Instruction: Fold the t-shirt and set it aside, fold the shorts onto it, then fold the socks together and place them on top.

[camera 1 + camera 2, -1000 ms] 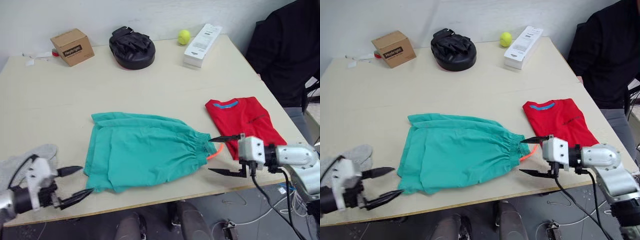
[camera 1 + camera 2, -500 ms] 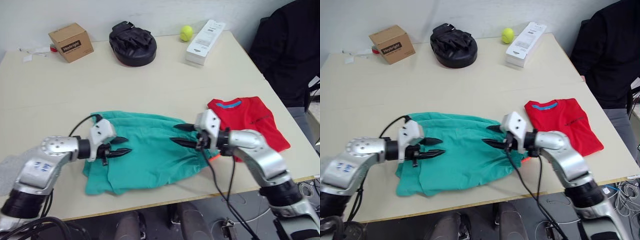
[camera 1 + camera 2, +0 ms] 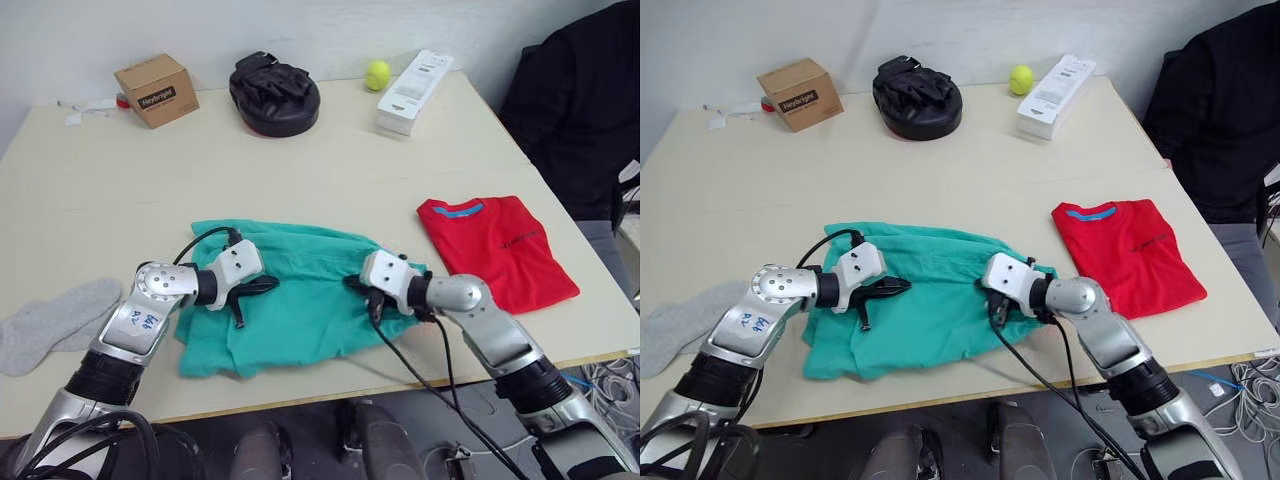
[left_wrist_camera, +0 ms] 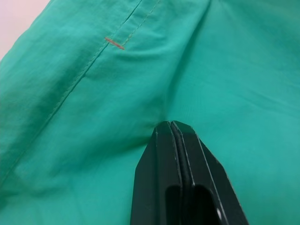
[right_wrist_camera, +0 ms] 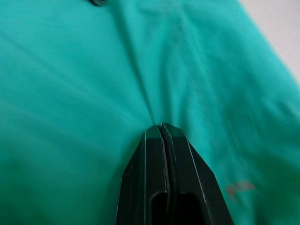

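1. Shorts [image 3: 300, 305]: landmark, table [image 3: 90, 200] centre, spread flat.
2. L gripper [image 4: 171, 125]: fingers pressed together, pinching shorts cloth nr hem end.
3. R gripper [image 5: 161, 126]: likewise clamped on a fold nr waistband.
4. T-shirt [image 3: 495, 250]: folded, robot's right of shorts, apart.
5. Socks [image 3: 50, 322]: left of shorts, unfolded.
6. Step, prob.: shorts fold in hand. Next: lift both pinches evenly, fold over.
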Motion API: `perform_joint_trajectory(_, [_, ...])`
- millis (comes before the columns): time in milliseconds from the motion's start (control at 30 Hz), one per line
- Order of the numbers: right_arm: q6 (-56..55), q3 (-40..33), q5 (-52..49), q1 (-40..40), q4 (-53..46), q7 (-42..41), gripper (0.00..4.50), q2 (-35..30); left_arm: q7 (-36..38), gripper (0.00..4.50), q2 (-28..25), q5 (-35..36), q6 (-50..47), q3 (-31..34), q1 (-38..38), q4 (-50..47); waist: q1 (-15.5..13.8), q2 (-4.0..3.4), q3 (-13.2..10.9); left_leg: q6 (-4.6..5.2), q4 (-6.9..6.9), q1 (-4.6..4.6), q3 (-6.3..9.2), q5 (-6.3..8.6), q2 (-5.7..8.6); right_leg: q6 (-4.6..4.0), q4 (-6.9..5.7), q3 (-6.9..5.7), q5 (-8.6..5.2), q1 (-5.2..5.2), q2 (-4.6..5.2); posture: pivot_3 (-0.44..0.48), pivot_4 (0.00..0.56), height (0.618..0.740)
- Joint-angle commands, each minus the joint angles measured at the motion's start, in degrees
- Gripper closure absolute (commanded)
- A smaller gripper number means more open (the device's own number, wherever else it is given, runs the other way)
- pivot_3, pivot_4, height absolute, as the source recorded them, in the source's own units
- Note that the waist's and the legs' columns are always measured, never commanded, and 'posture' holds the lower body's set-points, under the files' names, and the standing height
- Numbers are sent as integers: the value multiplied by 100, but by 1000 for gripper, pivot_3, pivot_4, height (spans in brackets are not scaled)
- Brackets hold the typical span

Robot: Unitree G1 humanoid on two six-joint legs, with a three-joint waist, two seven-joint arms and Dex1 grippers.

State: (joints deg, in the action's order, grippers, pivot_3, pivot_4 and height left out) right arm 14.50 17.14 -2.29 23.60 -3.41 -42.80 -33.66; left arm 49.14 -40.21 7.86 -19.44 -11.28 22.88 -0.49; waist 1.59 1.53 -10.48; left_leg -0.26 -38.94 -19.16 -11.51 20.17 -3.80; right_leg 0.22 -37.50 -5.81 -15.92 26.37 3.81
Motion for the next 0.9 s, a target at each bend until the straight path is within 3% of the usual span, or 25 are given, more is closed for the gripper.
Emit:
perform_joint_trajectory(33, [-100,-627,37,-162,219,115,4464,-338,-8,4488,-158,-242,-37,8,-383,124,1,1,2,-1,0,2,0,1,-1,0,-2,0,0,0,0,0,150,740])
perform_joint_trajectory(233, [-83,-1208,-275,-360,241,48,4464,-367,-47,4488,-173,-157,20,253,-675,56,33,-2,4,-8,5,8,-1,2,-8,-4,-6,-2,-3,2,-7,0,150,740])
perform_joint_trajectory(400, [192,-1525,-902,-398,-328,-200,4464,-230,-15,4488,-145,-1,14,505,-754,-55,62,-2,4,-9,9,7,-1,2,-11,-5,-6,-1,-3,5,-10,0,150,740])
perform_joint_trajectory(667, [367,-999,-1028,-135,-1255,-329,4464,174,-10,4488,-91,42,-1,627,-723,-52,72,-2,4,-16,15,6,-1,1,-13,-6,-6,-1,-4,9,-14,0,150,740])
perform_joint_trajectory(900, [271,-532,-307,31,-745,345,4464,688,-48,4488,-32,78,-141,619,-732,-275,40,-2,4,-16,16,0,0,0,-10,-8,-3,-1,-5,13,-13,0,150,740])
